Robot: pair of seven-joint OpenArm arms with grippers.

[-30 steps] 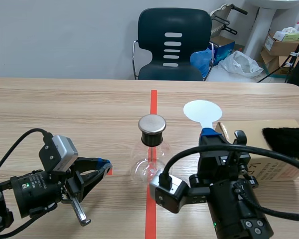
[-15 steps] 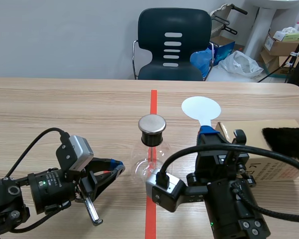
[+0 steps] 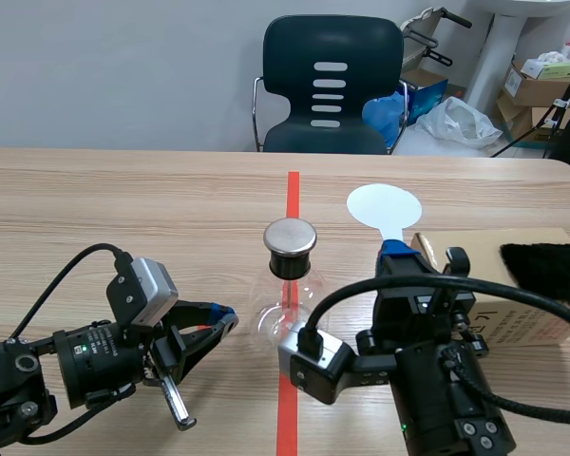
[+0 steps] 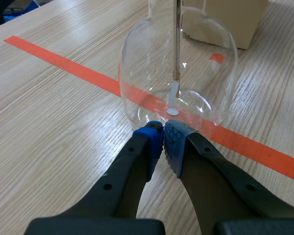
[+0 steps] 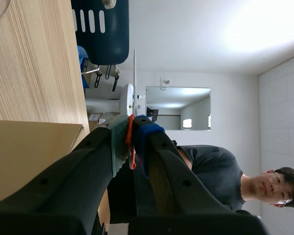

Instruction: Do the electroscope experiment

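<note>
The electroscope, a clear glass flask (image 3: pixel 287 312) with a round metal cap (image 3: pixel 291 237), stands on the red tape line at the table's middle. A thin rod (image 4: pixel 177 44) with a small foil leaf hangs inside it. My left gripper (image 3: pixel 220 321) lies low on the table just left of the flask; its fingertips (image 4: pixel 161 139) are shut on nothing right at the glass base. My right gripper (image 3: pixel 397 255) is raised to the right of the flask, shut on the handle of a white round paddle (image 3: pixel 384 208), seen edge-on as a thin plate (image 5: pixel 134 83) in the right wrist view.
A cardboard box (image 3: pixel 513 318) sits at the right with a black fur piece (image 3: pixel 546 271) on top. A dark chair (image 3: pixel 331 85) stands beyond the far table edge. A person in a dark shirt (image 5: pixel 210 166) shows in the right wrist view.
A second ago my left gripper was farther left; it slid right up to the flask and has since held still. The paddle shifted slightly left.
</note>
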